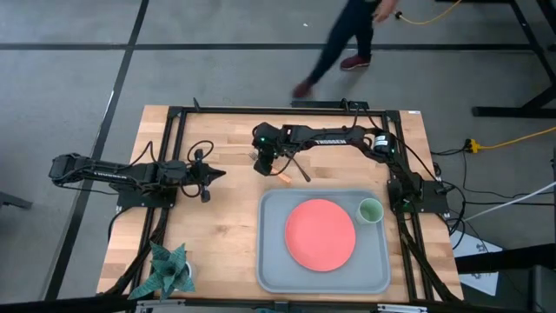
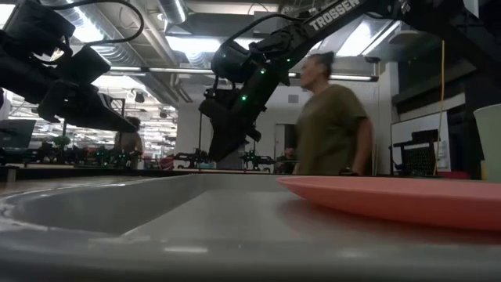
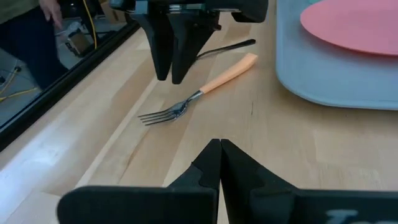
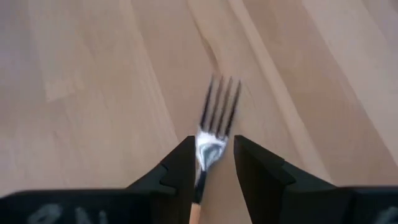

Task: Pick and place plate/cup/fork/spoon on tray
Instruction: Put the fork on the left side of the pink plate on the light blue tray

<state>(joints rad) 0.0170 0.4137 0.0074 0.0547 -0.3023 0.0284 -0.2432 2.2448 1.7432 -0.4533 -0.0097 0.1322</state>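
The grey-blue tray (image 1: 323,241) lies at the table's near right. The coral-red plate (image 1: 320,234) lies flat in it, and the pale green cup (image 1: 370,209) stands in its far right corner. The fork (image 3: 198,94) lies flat on the wood just beyond the tray's far left corner, and also shows in the high view (image 1: 280,176). The dark spoon (image 1: 300,168) lies beside it. My right gripper (image 4: 213,163) points down, narrowly open, above the fork's neck, with a finger on either side. My left gripper (image 3: 219,151) is shut and empty at the table's left.
A green star-shaped plant ornament (image 1: 165,271) stands at the table's near left corner. A person (image 2: 329,117) walks past behind the far edge. Bare wood lies between my left gripper and the tray.
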